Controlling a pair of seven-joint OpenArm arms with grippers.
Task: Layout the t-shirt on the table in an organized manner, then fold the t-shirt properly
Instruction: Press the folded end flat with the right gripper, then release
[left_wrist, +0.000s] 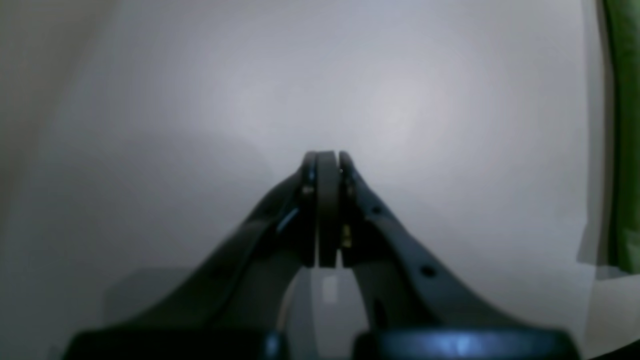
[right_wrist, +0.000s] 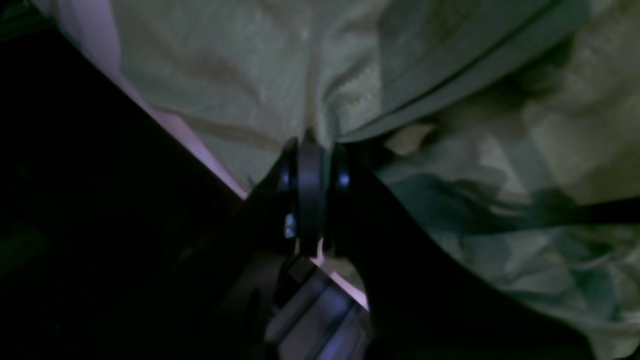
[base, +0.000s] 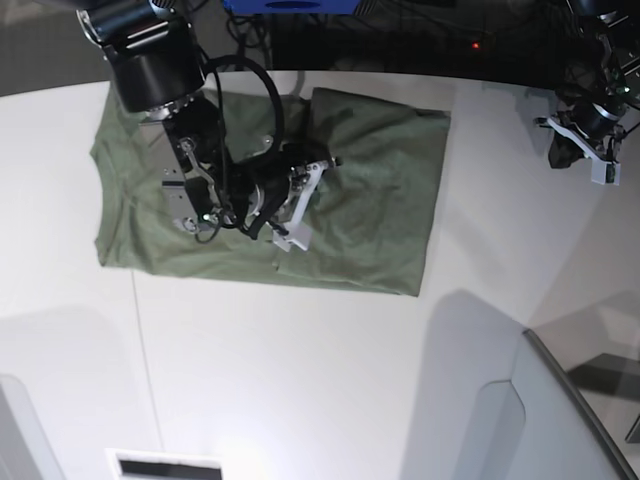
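Pinching the olive-green soft cloth t-shirt (base: 370, 200) mid-body, the right gripper (right_wrist: 311, 150) is clamped on a fold — limp, light fabric, best gripped at edges; left gripper (left_wrist: 327, 162) closed, empty.

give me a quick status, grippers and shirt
Right gripper shut, pinching t-shirt cloth. Left gripper shut, empty, off to the shirt's side over bare table. Shirt partly folded, still rumpled. Nothing in the way.
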